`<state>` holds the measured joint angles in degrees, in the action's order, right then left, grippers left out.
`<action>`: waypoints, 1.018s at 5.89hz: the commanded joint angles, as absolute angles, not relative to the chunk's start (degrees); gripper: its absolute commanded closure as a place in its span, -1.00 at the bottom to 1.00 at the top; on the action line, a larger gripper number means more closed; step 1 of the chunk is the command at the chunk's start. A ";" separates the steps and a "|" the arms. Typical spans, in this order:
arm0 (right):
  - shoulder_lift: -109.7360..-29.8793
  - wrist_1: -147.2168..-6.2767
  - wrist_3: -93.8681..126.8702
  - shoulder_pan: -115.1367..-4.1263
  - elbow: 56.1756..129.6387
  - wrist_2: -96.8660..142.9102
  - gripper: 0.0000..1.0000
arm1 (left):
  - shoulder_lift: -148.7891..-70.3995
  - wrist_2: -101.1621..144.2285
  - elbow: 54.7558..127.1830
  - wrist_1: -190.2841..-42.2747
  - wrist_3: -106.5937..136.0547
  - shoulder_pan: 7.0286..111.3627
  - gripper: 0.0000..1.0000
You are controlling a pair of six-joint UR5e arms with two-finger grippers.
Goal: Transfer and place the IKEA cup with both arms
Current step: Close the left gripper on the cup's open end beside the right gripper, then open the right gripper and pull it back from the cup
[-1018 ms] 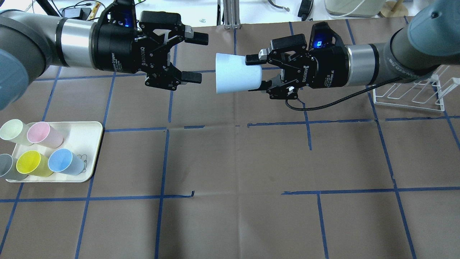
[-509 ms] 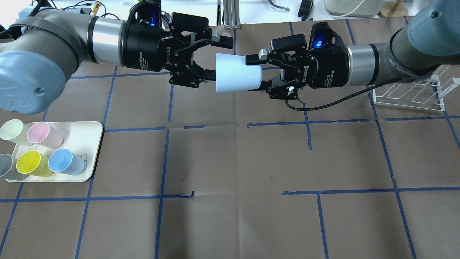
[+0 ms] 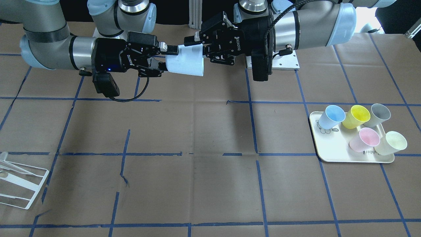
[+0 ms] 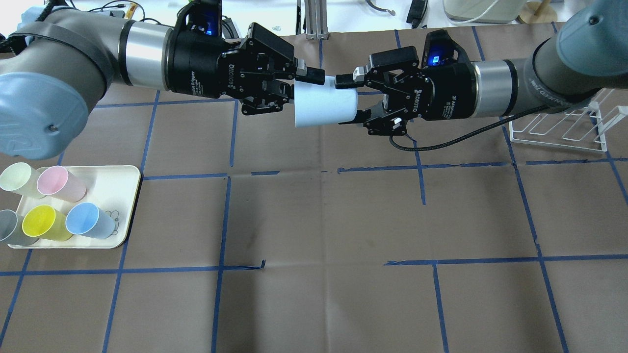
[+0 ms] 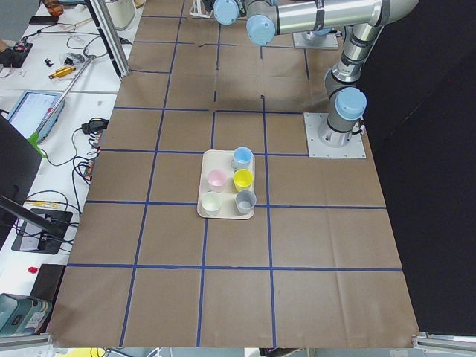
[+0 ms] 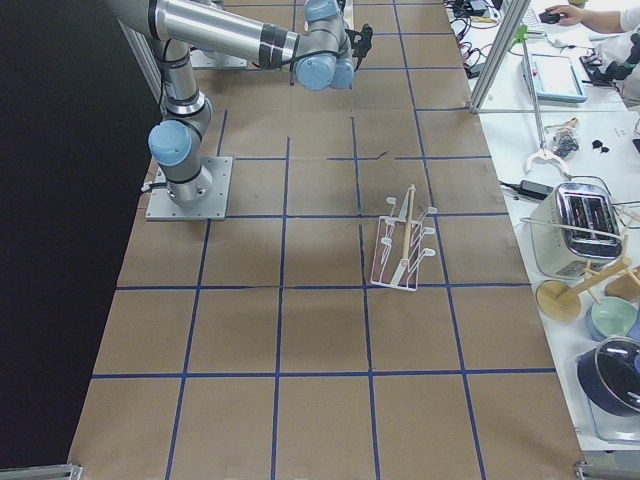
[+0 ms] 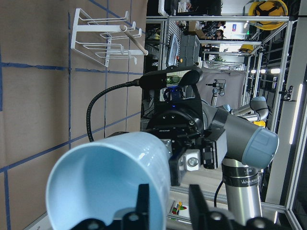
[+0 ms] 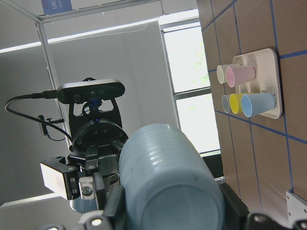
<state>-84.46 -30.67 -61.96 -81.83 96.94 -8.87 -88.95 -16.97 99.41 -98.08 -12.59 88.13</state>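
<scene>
The pale blue IKEA cup (image 4: 324,100) hangs on its side in mid-air over the back of the table, mouth toward my left arm. My right gripper (image 4: 343,100) is shut on its narrow base; it also shows in the front view (image 3: 167,59). My left gripper (image 4: 306,88) is closing on the rim. In the left wrist view the cup (image 7: 110,177) has its rim wall between the left gripper's fingers (image 7: 143,203), one inside and one outside. The right wrist view shows the cup's base (image 8: 168,182) close up.
A cream tray (image 4: 122,181) at the front left holds a twin blue cup (image 4: 88,220), a yellow cup (image 4: 44,223), a pink cup (image 4: 59,182) and two pale ones. A white wire rack (image 4: 559,130) stands under the right arm. A metal post (image 4: 314,19) stands behind the grippers.
My left gripper moved right to the cup's mouth and narrowed from wide open onto the rim. The right gripper and the cup stayed still.
</scene>
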 commanded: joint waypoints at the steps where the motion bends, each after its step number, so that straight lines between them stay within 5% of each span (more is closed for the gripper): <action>1: -84.46 -30.67 -61.96 -81.83 96.94 -8.88 0.16 | -88.51 -17.49 99.40 -98.09 -12.48 87.80 1.00; 2: -84.46 -30.67 -61.96 -81.83 96.94 -8.88 0.14 | -88.33 -17.66 99.32 -98.09 -12.22 87.80 1.00; 3: -84.46 -30.67 -61.88 -81.74 97.12 -7.66 -0.93 | -88.33 -17.67 99.32 -98.00 -12.13 87.89 1.00; 6: -84.46 -31.02 -59.68 -81.56 96.68 -7.39 -1.00 | -88.24 -21.23 98.10 -97.74 -9.94 87.63 1.00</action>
